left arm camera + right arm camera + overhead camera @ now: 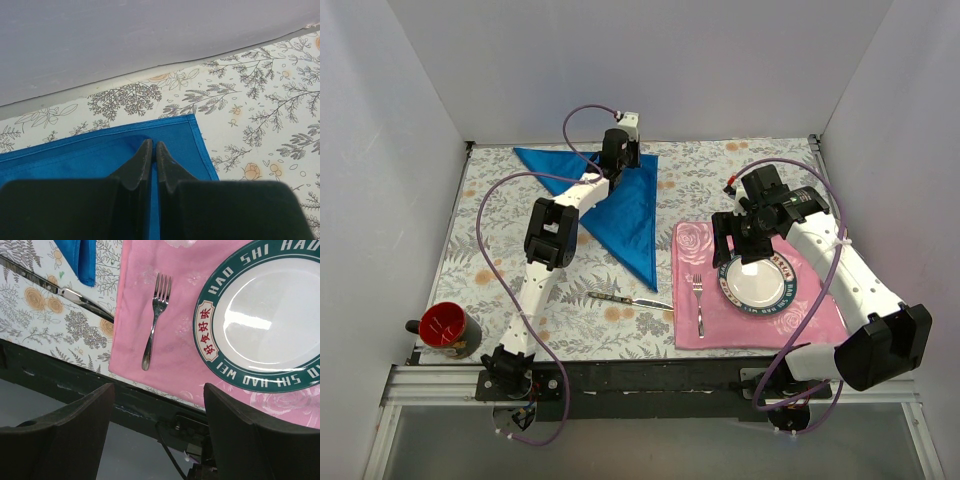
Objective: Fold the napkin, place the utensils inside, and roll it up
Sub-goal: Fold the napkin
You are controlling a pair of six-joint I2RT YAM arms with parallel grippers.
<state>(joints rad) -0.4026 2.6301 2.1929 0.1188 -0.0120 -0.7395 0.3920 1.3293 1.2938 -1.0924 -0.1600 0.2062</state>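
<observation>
Three white walls (700,60) are enclosing a table (720,170) that is wearing a floral cover. The left gripper (152,147) is pinching its fingers together on the napkin (630,215), which is lying folded in a triangle at the far left, the arm stretching out to it. The right gripper (159,395) is hanging wide apart, holding nothing, over the plate (790,285) on the pink placemat (820,315), its arm bending back. The knife (630,299) is lying between napkin and placemat.
</observation>
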